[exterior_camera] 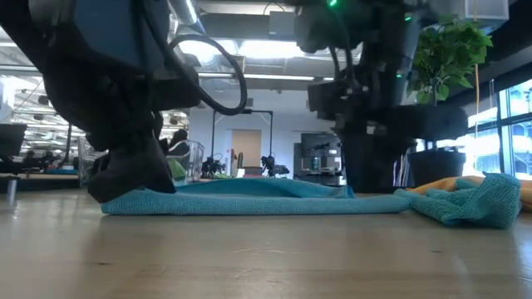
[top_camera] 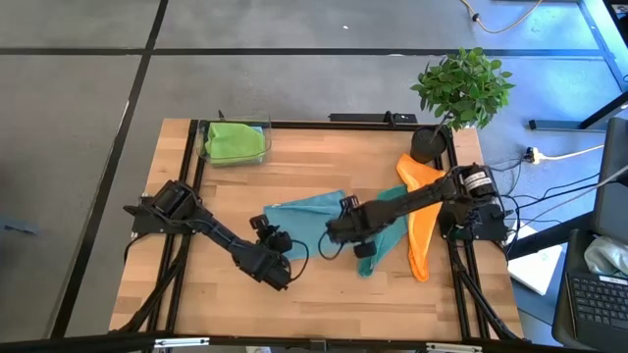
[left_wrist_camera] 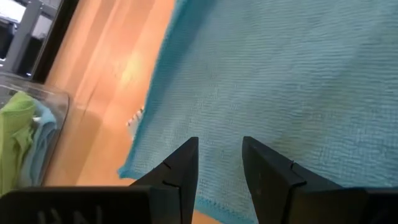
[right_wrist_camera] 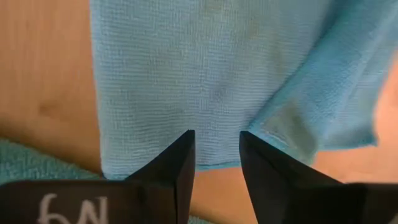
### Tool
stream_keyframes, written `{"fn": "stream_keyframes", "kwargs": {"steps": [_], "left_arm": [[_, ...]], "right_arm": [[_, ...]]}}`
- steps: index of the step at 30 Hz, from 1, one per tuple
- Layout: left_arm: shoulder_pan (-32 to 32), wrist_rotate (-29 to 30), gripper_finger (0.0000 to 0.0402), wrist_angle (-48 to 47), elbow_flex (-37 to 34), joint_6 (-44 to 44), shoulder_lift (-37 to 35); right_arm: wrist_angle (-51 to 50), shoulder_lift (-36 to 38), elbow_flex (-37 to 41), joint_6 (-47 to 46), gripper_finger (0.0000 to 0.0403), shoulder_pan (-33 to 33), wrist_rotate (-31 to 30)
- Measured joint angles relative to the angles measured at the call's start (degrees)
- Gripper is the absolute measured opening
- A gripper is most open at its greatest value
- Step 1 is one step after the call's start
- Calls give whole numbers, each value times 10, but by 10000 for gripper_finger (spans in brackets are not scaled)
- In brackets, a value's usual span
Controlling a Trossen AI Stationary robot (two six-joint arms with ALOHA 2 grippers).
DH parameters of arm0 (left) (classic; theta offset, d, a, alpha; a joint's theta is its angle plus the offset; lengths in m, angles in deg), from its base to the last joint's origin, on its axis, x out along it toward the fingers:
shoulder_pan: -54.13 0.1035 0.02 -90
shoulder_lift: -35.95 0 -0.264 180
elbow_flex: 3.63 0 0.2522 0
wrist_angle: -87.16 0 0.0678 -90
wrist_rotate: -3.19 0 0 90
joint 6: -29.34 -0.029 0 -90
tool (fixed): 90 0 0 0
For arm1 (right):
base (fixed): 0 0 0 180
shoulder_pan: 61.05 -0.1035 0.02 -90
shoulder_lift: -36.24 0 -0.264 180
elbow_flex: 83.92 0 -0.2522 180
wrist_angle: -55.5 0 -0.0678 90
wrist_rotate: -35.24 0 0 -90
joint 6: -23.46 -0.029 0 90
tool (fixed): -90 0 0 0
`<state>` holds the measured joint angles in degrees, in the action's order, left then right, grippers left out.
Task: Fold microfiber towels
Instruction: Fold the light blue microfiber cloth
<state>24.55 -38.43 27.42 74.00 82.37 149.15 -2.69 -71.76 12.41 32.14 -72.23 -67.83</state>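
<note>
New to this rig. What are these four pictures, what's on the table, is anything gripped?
Two dark robot arms work at a wooden table. One camera looks straight down, one sits level with the tabletop, and one rides on each wrist.

A teal microfiber towel lies spread mid-table, an orange towel at its right, a lime green towel in a clear bin, a potted plant behind.

The left gripper and right gripper both hover open over teal cloth, gripping nothing.
</note>
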Motion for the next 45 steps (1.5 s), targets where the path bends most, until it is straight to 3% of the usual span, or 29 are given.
{"fn": "stream_keyframes", "kwargs": {"steps": [12,18,26,38,41,45], "left_arm": [[-8,4,116,18,-1,4,0],[3,11,116,18,-1,-11,0],[18,11,116,20,-1,-38,0],[31,5,116,21,-1,-37,0],[29,6,116,18,-1,-37,0],[26,10,116,14,-1,-61,0]], "right_arm": [[10,-2,0,36,118,112,101],[43,-2,0,65,118,126,26],[63,-2,0,66,118,132,-136],[20,14,0,64,118,155,-142],[15,42,0,59,118,143,-103],[37,83,0,37,118,114,32]]}}
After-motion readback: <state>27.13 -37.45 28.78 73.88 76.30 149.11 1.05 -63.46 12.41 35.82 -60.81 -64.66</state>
